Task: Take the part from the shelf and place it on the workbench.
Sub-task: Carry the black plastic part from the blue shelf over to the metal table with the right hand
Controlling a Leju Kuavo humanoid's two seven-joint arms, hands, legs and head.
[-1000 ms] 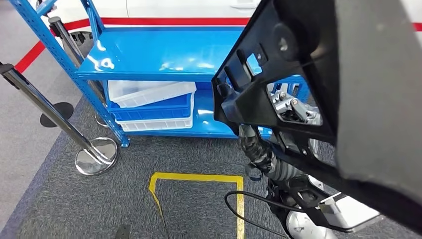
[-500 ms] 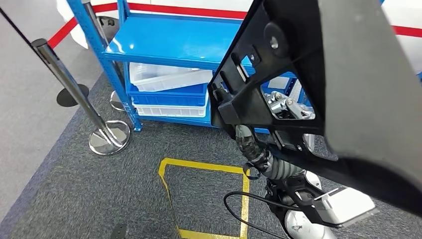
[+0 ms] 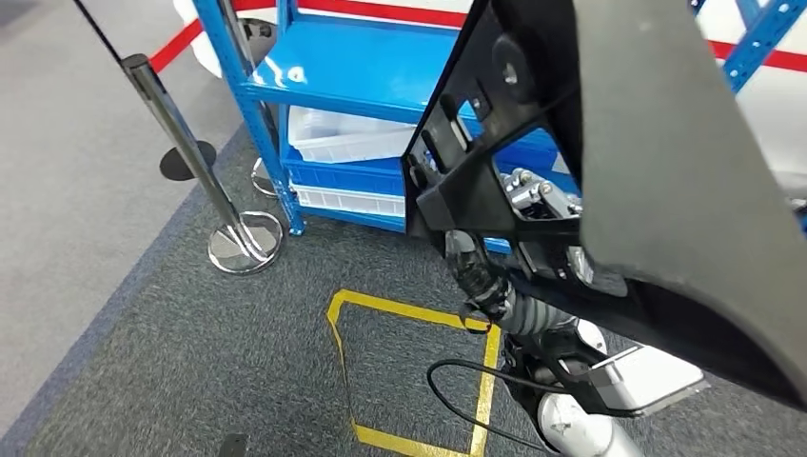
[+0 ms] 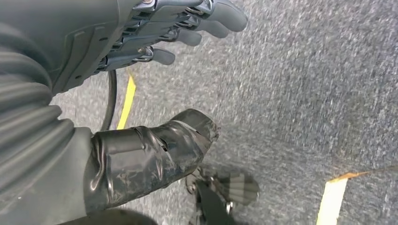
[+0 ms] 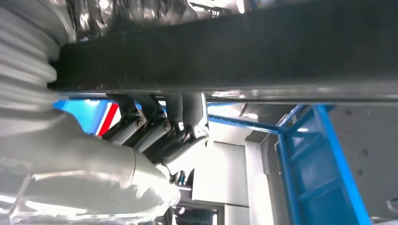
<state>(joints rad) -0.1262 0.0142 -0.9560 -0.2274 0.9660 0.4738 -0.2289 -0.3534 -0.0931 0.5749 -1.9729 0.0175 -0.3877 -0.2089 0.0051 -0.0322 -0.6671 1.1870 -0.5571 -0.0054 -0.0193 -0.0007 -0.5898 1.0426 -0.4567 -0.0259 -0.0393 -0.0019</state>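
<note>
A large black plastic part (image 3: pixel 666 143), with a ribbed bracket end and cut-outs, is held up close in front of the head camera and covers the right side of that view. My right hand (image 3: pixel 541 202) shows through one of its openings, gripping it. In the right wrist view the dark fingers (image 5: pixel 159 123) wrap around the part's long black edge (image 5: pixel 234 61). My left hand (image 4: pixel 155 42) hangs over grey carpet with its fingers apart and nothing in it.
The blue shelf (image 3: pixel 362 67) stands ahead with white and blue bins (image 3: pixel 347 148) on its lower level. A chrome stanchion (image 3: pixel 186 152) stands to its left. Yellow floor tape (image 3: pixel 409 309) lies on the carpet, and a black cable (image 3: pixel 457 381) hangs above it.
The whole picture has shifted: the shelf and stanchion slide right and the yellow tape square comes further into view, so the camera has moved. The part stays in my right hand.
</note>
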